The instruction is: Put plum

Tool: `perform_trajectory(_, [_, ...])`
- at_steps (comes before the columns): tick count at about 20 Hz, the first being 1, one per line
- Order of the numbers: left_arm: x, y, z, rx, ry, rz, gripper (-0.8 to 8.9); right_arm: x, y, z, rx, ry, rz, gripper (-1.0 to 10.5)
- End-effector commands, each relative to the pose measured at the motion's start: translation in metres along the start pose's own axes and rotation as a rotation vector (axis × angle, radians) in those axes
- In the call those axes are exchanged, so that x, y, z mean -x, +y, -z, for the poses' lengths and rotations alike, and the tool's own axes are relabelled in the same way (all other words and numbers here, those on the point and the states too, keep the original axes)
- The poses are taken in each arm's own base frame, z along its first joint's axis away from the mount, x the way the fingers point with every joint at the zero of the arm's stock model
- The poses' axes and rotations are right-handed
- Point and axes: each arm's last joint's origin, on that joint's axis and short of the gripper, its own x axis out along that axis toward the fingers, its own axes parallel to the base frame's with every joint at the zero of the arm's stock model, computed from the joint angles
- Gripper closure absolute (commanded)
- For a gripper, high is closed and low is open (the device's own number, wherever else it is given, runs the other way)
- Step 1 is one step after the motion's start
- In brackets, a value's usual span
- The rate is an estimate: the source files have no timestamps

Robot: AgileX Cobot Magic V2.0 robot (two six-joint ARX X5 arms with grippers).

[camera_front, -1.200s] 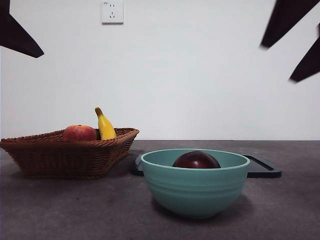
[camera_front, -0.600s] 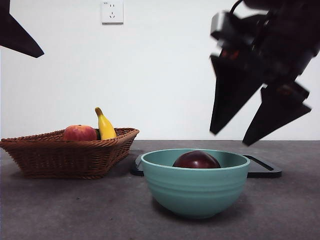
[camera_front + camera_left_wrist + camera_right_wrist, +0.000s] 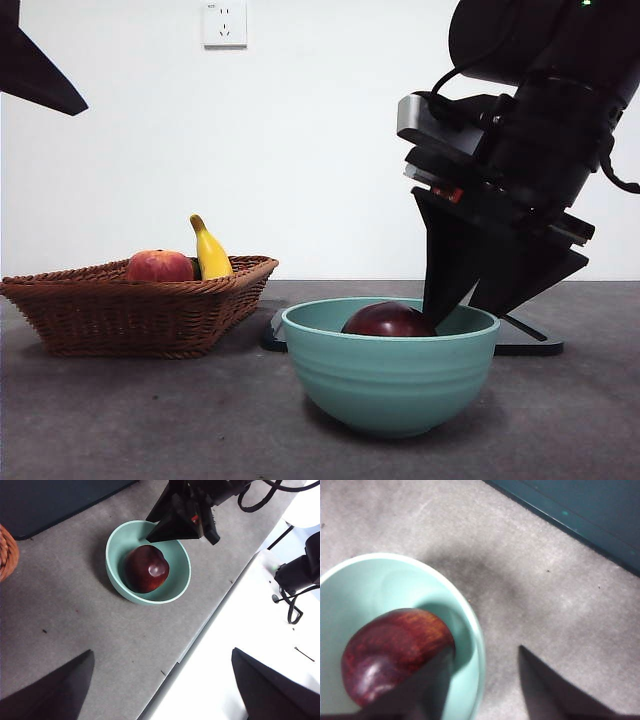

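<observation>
The plum [image 3: 385, 320] is dark maroon and glossy and lies in a teal bowl [image 3: 390, 375] at the front middle of the table. My right gripper [image 3: 462, 312] hangs open at the bowl's right rim. One jaw reaches inside against the plum [image 3: 390, 655], and the other stands outside the bowl [image 3: 380, 585] over the table. The left wrist view looks down on the plum [image 3: 146, 568], the bowl [image 3: 115, 575] and the right gripper [image 3: 152, 530]. My left gripper [image 3: 162, 652] waits high and open, holding nothing, a black tip at the top left corner [image 3: 40, 75].
A wicker basket [image 3: 140, 310] at the left holds a red apple [image 3: 158, 266] and a banana [image 3: 210, 252]. A dark flat tray [image 3: 530, 340] lies behind the bowl. The table's edge [image 3: 200, 635] runs near the bowl.
The right arm has come down from the top right corner to the bowl's right rim. The plum has shifted slightly to the left. The left arm has not moved.
</observation>
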Motion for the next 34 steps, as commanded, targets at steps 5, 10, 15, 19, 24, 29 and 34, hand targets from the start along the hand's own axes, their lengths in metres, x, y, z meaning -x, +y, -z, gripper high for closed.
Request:
perform_trajectory(5, [0.0,-0.001,-0.002,-0.017,-0.009,0.009,3.78,-0.01,0.002,0.0,-0.001,0.028,-0.004,8.7])
perform_trajectory(10, [0.0,-0.001,-0.002,-0.016,-0.008,0.009,3.78,-0.01,0.003,-0.001,0.002,0.014,-0.01,9.4])
perform_trajectory(15, [0.0,-0.001,-0.002,-0.016,-0.008,0.009,3.78,0.005,0.008,-0.018,0.001,-0.048,-0.017,9.4])
perform_trajectory(19, [0.0,-0.001,-0.002,-0.017,-0.009,0.009,3.78,0.022,0.003,-0.038,-0.022,-0.098,-0.003,9.4])
perform_trajectory(24, [0.0,-0.001,-0.002,-0.02,-0.01,0.008,3.77,0.036,-0.026,-0.061,-0.084,-0.161,0.044,9.4])
perform_trajectory(29, [0.0,-0.001,-0.002,-0.02,-0.01,0.008,3.77,0.027,-0.063,-0.097,-0.141,-0.152,0.094,9.4])
perform_trajectory(34, [0.0,-0.001,-0.002,-0.018,-0.008,0.009,3.77,-0.005,-0.089,-0.118,-0.178,-0.121,0.109,9.4])
